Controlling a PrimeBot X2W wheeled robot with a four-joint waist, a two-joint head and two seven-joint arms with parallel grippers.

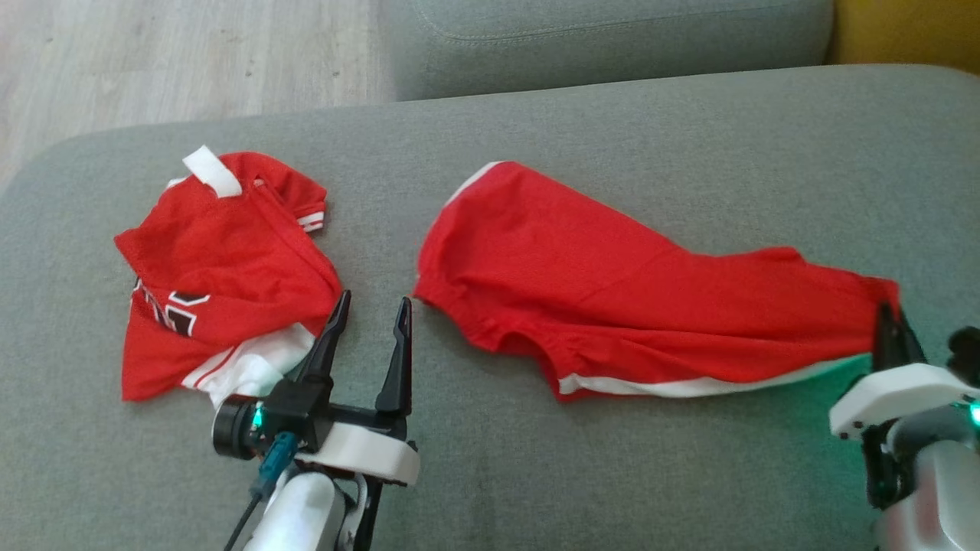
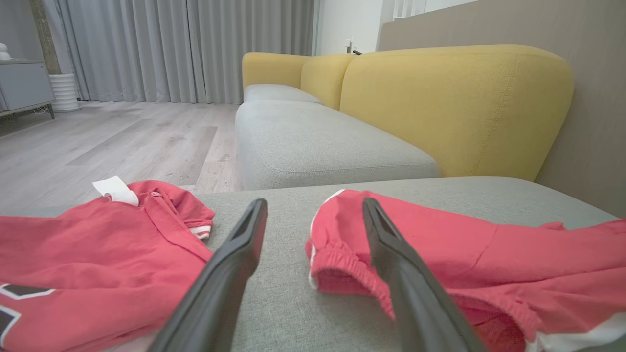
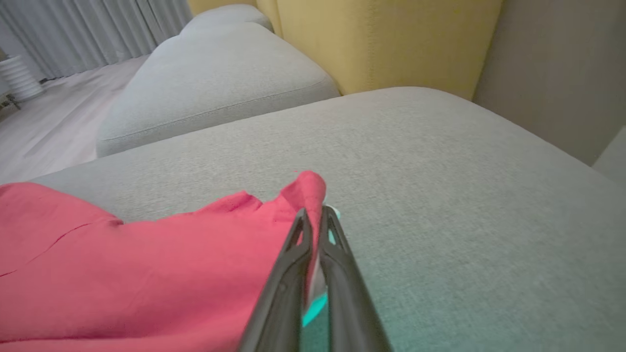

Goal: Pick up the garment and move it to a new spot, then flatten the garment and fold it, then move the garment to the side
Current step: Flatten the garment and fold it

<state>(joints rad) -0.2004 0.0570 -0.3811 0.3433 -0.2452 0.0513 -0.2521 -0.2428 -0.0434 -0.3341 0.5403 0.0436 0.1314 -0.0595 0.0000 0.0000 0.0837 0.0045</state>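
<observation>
The garment [image 1: 612,298], red shorts with a white stripe along the hem, lies stretched out across the grey cushion [image 1: 651,122]. My right gripper [image 1: 888,317] is shut on its right-hand corner, and in the right wrist view the red cloth [image 3: 146,274] is pinched between the closed fingers of the right gripper [image 3: 314,214]. My left gripper [image 1: 374,300] stands open just left of the shorts' waistband [image 2: 342,264], touching nothing. In the left wrist view its fingers [image 2: 230,274] point into the gap between the two red pieces.
A crumpled red jersey [image 1: 222,268] with white trim and black lettering lies at the left of the cushion, close to my left gripper. A second grey cushion [image 1: 612,38] lies beyond, with a yellow backrest [image 2: 455,107] behind it. Wooden floor [image 1: 153,61] lies past the cushion's far-left edge.
</observation>
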